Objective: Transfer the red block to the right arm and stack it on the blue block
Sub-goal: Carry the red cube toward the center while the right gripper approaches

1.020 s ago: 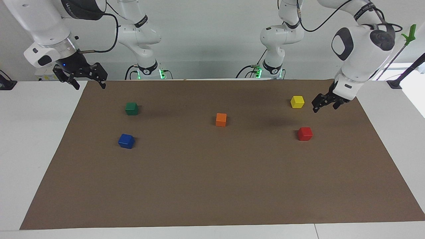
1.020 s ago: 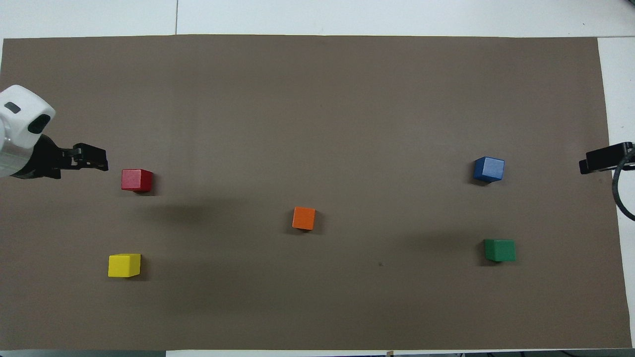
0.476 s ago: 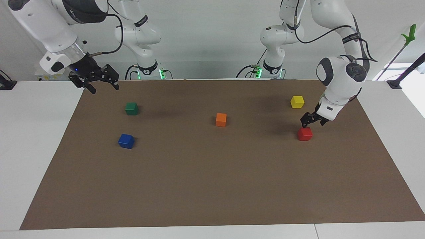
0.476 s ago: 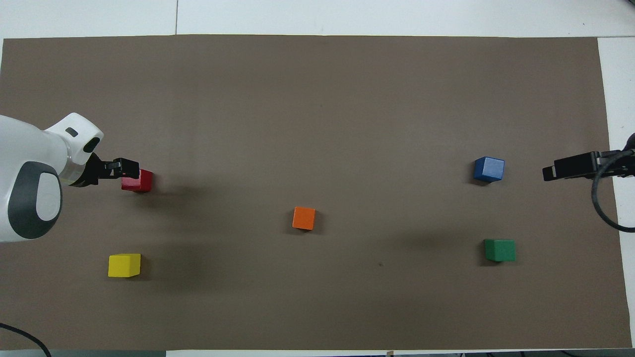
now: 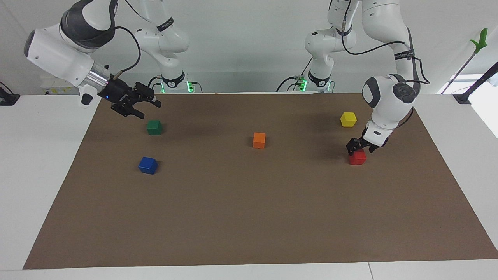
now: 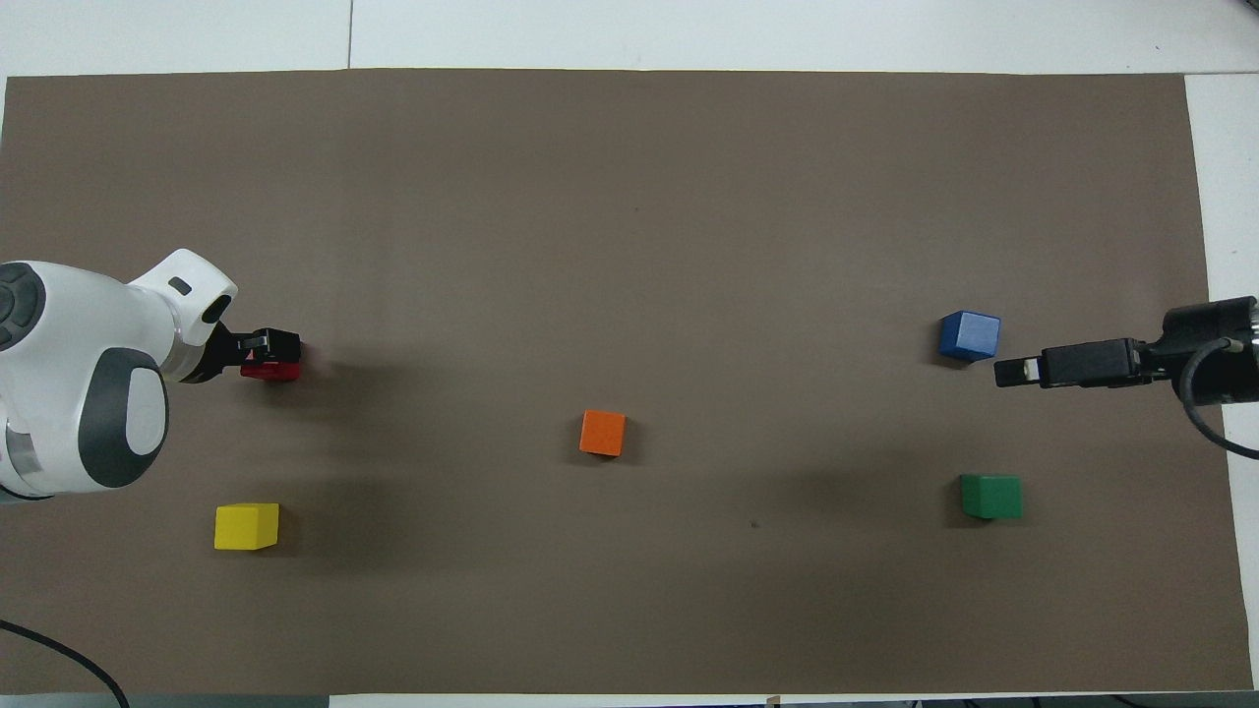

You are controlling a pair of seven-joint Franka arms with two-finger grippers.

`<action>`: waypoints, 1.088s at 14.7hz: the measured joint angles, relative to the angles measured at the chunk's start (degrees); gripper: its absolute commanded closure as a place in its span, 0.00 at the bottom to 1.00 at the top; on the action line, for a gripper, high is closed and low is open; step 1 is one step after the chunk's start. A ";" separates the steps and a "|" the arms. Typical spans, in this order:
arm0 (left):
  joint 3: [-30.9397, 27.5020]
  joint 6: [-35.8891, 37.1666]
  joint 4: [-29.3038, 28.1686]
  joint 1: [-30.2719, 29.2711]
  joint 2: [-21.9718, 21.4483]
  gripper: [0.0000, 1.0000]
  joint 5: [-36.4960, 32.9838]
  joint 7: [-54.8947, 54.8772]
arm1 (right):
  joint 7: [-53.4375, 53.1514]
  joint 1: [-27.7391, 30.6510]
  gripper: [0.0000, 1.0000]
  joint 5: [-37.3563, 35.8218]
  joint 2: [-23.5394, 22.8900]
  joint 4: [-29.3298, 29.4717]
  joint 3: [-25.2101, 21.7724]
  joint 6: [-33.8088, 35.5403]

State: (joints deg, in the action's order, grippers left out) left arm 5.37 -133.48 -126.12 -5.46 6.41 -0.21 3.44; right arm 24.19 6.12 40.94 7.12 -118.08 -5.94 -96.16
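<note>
The red block [image 5: 357, 158] rests on the brown mat toward the left arm's end of the table, and the overhead view shows only a strip of the red block [image 6: 264, 372]. My left gripper [image 5: 360, 149] is down on it from above, open, with a finger on either side of the block's top. The left gripper [image 6: 278, 346] covers most of the block from overhead. The blue block [image 5: 148, 165] sits toward the right arm's end. My right gripper [image 5: 147, 108] hangs open and empty in the air over the mat close to the blue block. From overhead the right gripper [image 6: 1013, 372] lies beside the blue block [image 6: 969, 334].
A green cube [image 5: 154, 127] sits nearer to the robots than the blue block. An orange cube [image 5: 259, 140] is at mid-table and a yellow cube [image 5: 348, 119] sits nearer to the robots than the red block. The brown mat [image 5: 249, 217] covers most of the white table.
My left gripper came down onto the red block. My right gripper moved in from the table's edge to over the mat near the blue block. No cube moved.
</note>
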 measured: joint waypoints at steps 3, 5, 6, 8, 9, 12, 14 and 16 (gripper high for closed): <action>0.05 -1.19 0.03 0.05 1.52 0.74 0.00 -0.16 | 10.12 2.42 0.00 13.43 -2.30 -6.85 -0.16 1.46; 0.09 -0.26 0.77 0.17 2.07 0.96 0.00 -0.18 | 11.87 2.27 0.00 20.64 -2.98 -10.05 -0.02 4.44; 0.09 2.40 2.22 0.24 2.09 1.00 0.00 -0.10 | 12.55 2.17 0.00 23.14 -3.22 -11.12 0.08 6.20; 0.09 12.17 8.28 0.32 2.07 1.00 0.15 2.64 | 13.78 2.03 0.00 27.95 -4.12 -12.57 0.12 10.99; 0.12 17.12 11.90 0.39 2.00 1.00 0.78 6.89 | 14.51 1.97 0.00 30.68 -4.91 -13.24 0.12 13.94; 1.54 27.27 20.49 0.64 0.66 1.00 5.25 21.87 | 18.39 1.17 0.00 39.63 -9.33 -15.11 0.15 23.60; 3.78 34.96 25.01 0.77 -2.30 1.00 9.27 31.40 | 20.77 -1.00 0.00 46.12 -12.93 -16.05 0.18 28.98; 6.62 41.19 28.22 0.88 -6.92 1.00 13.47 41.68 | 22.75 -4.72 0.00 53.30 -15.68 -17.06 0.20 33.02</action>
State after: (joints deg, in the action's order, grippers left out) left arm 11.99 -92.28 -97.90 -4.58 -0.50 13.27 45.12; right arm 46.93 1.40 94.24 -8.56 -135.13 -5.75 -63.15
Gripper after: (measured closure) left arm 0.463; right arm 0.000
